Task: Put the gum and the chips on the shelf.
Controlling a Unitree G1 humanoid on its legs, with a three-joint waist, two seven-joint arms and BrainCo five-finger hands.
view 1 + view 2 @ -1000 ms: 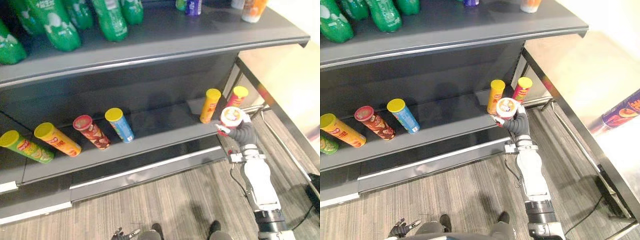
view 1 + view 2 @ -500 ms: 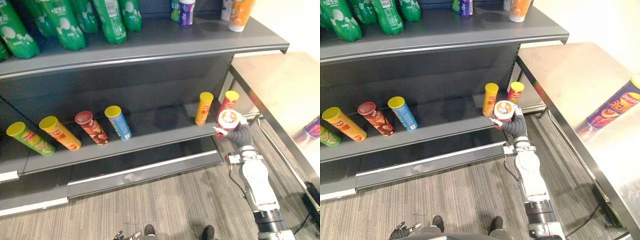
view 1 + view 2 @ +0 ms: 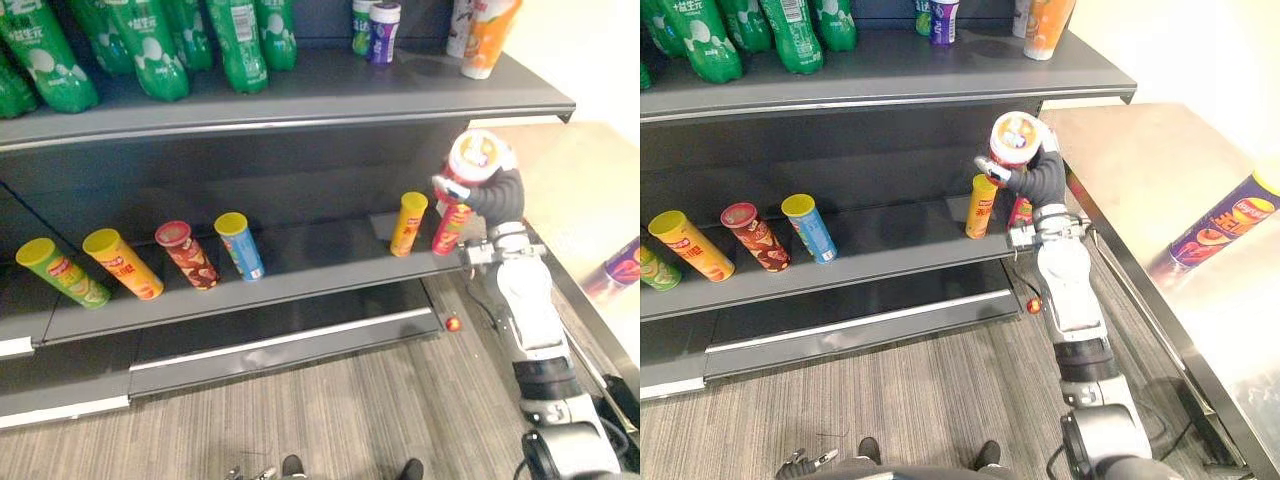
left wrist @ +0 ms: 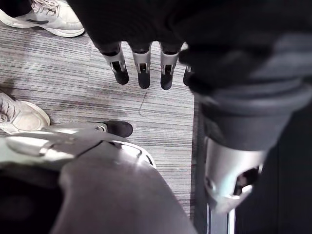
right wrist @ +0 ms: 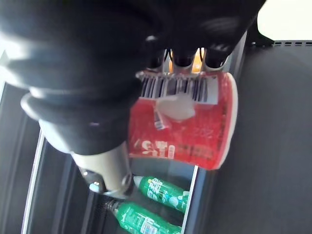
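Observation:
My right hand (image 3: 497,190) is shut on the gum tub (image 3: 478,155), a red container with a white lid, and holds it up just below the top shelf's (image 3: 330,95) right end. In the right wrist view the fingers curl round the tub's (image 5: 190,131) barcode side. A purple chips can (image 3: 1225,220) stands on the steel table (image 3: 1140,170) to the right. My left hand (image 4: 141,68) hangs low over the floor with its fingers straight and holds nothing.
On the top shelf stand green bottles (image 3: 150,50), two small gum bottles (image 3: 383,18) and an orange bottle (image 3: 490,25). Several chips cans lean on the middle shelf (image 3: 300,275), a yellow one (image 3: 408,224) and a red one (image 3: 450,228) right under my right hand. A person's white shoes (image 4: 44,14) stand nearby.
My right hand has lifted the gum tub from the middle shelf's front edge up to just under the top shelf. The camera has shifted as well.

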